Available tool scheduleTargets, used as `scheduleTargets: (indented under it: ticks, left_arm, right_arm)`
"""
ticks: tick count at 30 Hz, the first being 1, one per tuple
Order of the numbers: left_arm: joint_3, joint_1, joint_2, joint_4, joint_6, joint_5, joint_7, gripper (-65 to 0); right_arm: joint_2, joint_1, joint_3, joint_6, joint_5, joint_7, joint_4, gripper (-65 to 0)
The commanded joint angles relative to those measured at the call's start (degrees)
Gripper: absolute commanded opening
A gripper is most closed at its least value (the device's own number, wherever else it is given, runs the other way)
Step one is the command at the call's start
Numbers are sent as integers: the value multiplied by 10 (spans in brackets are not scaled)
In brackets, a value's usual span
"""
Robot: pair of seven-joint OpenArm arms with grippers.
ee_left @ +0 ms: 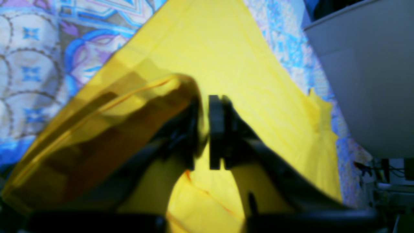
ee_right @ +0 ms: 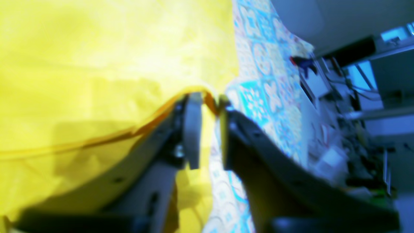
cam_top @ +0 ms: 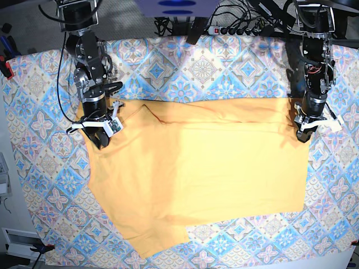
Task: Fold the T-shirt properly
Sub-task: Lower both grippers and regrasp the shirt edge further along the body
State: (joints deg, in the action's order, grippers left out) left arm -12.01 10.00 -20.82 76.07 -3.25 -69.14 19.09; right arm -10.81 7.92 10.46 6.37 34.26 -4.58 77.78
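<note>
From where I sit, nearest me in the base view the large pale yellow-orange soft cloth T-shirt tapers to a lobe of cloth hanging toward the front edge, left of centre, lying flat on the blue-and-pink patterned tablecloth that covers the surface. I see no boxes, bins or other containers anywhere on it, so nothing is held in anything. The shirt's long axis runs side to side across the base view, with a straight folded edge along its far side spanning from one arm to the other, and its near edge ragged and sloping. At the far-left corner of that folded edge sits my right end effector; in its wrist view the two jaws stand slightly apart, with a thin orange hem of the shirt looped across the tips, so it is partly released, though I cannot tell whether the cloth is still pinched. At the far-right corner sits my left end effector; in its wrist view the jaws show a narrow gap with a fold of yellow cloth draped over one jaw, and again I cannot tell whether it grips. Beyond the arms, dark cables cluster at the far edge.
</note>
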Motion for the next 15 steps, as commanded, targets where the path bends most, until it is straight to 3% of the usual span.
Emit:
scheduleTargets:
  ticks: [1, 4, 12, 15]
  left_arm:
    - [-5, 0, -9, 9, -9, -3, -9, -514]
    - [-6, 10, -9, 11, -9, -5, -9, -450]
    - [-6, 52, -9, 64, -12, -17, -8, -444]
    - [-6, 83, -9, 105, -10, -17, -8, -444]
  right_arm:
    - [-5, -8, 0, 18, 2, 14, 14, -473]
    - [-5, -7, 0, 33, 2, 13, 15, -427]
    - [-10, 64, -5, 34, 2, 12, 71, -425]
    - [-27, 99, 0, 34, 2, -16, 97, -425]
